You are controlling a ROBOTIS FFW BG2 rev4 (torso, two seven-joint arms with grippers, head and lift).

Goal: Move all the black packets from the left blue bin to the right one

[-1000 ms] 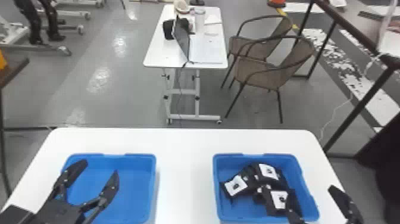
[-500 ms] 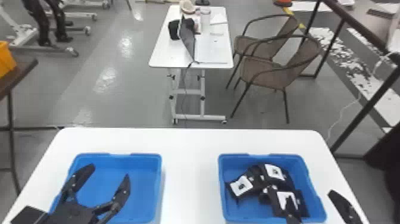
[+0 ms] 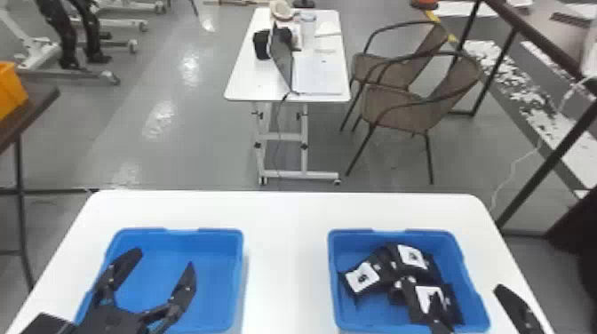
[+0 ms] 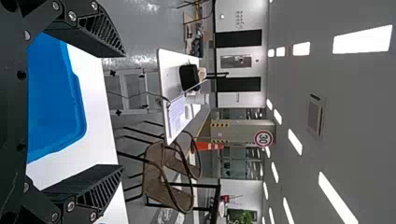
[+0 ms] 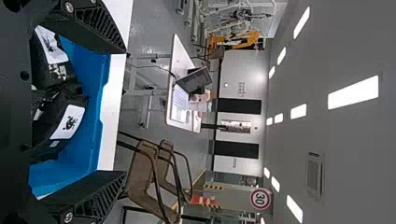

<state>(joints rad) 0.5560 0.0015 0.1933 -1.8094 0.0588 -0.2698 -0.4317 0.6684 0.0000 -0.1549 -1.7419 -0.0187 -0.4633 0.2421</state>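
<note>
In the head view my left gripper (image 3: 164,262) stands open over the left blue bin (image 3: 215,275), whose visible floor holds no packet. Several black packets (image 3: 377,266) with white labels lie heaped in the right blue bin (image 3: 351,320). My right gripper (image 3: 471,306) is open at the near right corner of that bin, one finger over the packets, the other outside the bin's right wall. The left wrist view has the left gripper (image 4: 122,111) spread with nothing between its fingers. In the right wrist view, the right gripper (image 5: 126,112) is spread too, with packets (image 5: 65,121) beyond it.
Both bins stand on a white table (image 3: 284,257), a strip of tabletop between them. Past its far edge are a smaller white table (image 3: 248,80) with a laptop and two wicker chairs (image 3: 399,106). A brown table with an orange bin (image 3: 9,89) is at the left.
The head view has shifted, so the bins and room sit slightly farther right in it. Both grippers remain open, and the packets keep their places in the right bin.
</note>
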